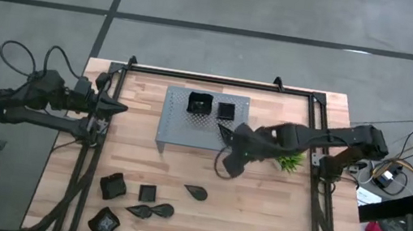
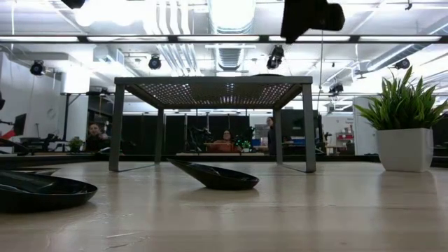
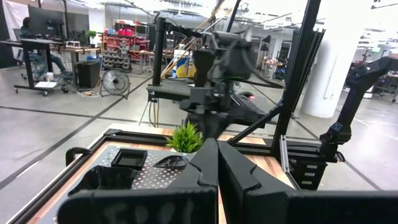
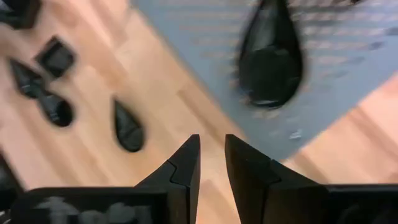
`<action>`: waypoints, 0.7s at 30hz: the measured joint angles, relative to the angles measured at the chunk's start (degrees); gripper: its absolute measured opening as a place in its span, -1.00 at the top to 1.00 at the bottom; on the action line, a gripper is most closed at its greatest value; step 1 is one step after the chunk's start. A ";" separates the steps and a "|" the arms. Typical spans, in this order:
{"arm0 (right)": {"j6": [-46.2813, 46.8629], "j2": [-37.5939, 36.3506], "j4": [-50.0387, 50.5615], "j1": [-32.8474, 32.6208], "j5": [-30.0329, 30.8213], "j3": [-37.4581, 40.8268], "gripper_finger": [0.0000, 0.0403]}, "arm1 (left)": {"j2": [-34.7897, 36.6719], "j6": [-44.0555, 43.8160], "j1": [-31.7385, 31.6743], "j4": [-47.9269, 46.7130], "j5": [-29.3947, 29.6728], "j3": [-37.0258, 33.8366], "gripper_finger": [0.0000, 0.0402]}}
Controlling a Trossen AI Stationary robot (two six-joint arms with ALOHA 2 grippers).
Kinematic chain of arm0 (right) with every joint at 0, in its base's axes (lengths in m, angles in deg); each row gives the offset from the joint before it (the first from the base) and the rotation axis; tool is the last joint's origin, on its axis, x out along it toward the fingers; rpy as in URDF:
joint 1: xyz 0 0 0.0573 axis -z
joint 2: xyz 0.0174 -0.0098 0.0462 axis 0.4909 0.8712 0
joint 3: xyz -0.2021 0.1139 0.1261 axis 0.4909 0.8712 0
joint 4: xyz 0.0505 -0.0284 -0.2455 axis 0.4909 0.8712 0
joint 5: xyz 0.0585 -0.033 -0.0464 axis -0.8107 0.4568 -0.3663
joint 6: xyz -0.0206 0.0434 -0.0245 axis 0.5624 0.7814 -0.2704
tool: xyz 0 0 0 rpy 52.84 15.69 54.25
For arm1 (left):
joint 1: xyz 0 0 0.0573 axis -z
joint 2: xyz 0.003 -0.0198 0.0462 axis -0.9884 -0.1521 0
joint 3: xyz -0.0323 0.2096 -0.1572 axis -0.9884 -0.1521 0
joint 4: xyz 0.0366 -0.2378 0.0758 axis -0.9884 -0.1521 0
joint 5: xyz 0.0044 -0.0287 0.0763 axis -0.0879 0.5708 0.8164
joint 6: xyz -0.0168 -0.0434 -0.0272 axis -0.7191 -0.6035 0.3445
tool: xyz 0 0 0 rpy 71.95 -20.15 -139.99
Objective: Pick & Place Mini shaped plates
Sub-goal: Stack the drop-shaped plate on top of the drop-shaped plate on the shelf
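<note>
The mini shaped plates are small black dishes. Two square ones (image 1: 199,103) (image 1: 226,110) and a teardrop one (image 1: 226,132) (image 4: 270,56) lie on the grey perforated rack (image 1: 176,127). More lie on the table near its front left: a teardrop (image 1: 196,192) (image 4: 127,124), squares (image 1: 113,187) (image 1: 147,193) (image 1: 104,221) and a pair of teardrops (image 1: 151,210). My right gripper (image 1: 225,167) (image 4: 211,149) hovers over bare table just off the rack's near right corner, narrowly open and empty. My left gripper (image 1: 117,108) (image 3: 217,162) waits shut at the table's left edge.
A small green plant in a white pot (image 1: 290,159) (image 2: 406,133) stands right of the rack, under my right arm. The rack (image 2: 212,84) stands on four legs. A black frame (image 1: 220,79) runs around the table's edges. There is bare wood in the near right part.
</note>
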 joint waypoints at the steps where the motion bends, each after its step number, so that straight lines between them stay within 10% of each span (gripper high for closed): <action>1: 0.37 0.11 -1.05 -0.97 -0.02 0.00 0.66 | 0.02 0.00 0.00 0.00 0.00 0.00 1.00; 21: -2.37 16.69 -25.99 -14.70 1.95 0.91 0.65 | 0.00 0.00 0.00 0.00 -0.01 0.00 1.00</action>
